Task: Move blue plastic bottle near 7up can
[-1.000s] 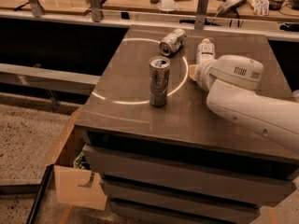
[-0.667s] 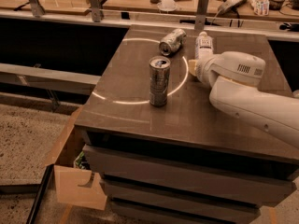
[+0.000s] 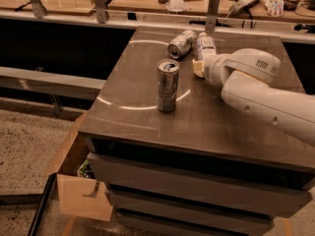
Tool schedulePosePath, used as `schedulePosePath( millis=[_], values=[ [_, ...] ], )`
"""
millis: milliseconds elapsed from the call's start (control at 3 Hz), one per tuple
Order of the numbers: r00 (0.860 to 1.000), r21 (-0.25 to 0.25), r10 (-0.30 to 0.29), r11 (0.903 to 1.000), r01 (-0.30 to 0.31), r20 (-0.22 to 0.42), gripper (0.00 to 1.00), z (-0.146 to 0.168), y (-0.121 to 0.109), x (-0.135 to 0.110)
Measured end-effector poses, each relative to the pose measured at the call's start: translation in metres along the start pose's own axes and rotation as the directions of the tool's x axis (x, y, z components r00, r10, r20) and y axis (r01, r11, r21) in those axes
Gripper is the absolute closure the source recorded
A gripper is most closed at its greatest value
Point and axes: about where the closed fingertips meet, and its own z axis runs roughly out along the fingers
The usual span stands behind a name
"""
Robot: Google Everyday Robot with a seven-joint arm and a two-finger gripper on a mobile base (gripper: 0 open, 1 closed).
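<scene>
The blue plastic bottle (image 3: 205,45), pale with a white cap and a printed label, lies at the far side of the dark table (image 3: 138,117). The 7up can (image 3: 181,44), short and silvery, lies on its side just left of the bottle, very close to it. My gripper (image 3: 198,68) is at the end of the white arm (image 3: 256,90), which reaches in from the right. It is closed around the bottle's near end, mostly hidden by the wrist.
A taller slim silver can (image 3: 167,85) with dark markings stands upright mid-table, left of the gripper. An open cardboard box (image 3: 81,193) sits on the floor at the lower left. A cluttered workbench with metal posts (image 3: 212,6) runs along the back.
The arm has moved back and left with the bottle. The bottle has shifted slightly left, closer to the lying can. Both cans are unmoved.
</scene>
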Motion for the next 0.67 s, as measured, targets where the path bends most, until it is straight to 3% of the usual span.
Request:
schedulePosePath(
  millis=[333, 667],
  values=[
    [0.999, -0.008, -0.004, 1.0, 0.004, -0.04, 0.82, 0.015, 0.0031, 0.0078],
    [0.999, -0.008, -0.004, 1.0, 0.004, -0.04, 0.59, 0.0129, 0.0027, 0.0029]
  ],
)
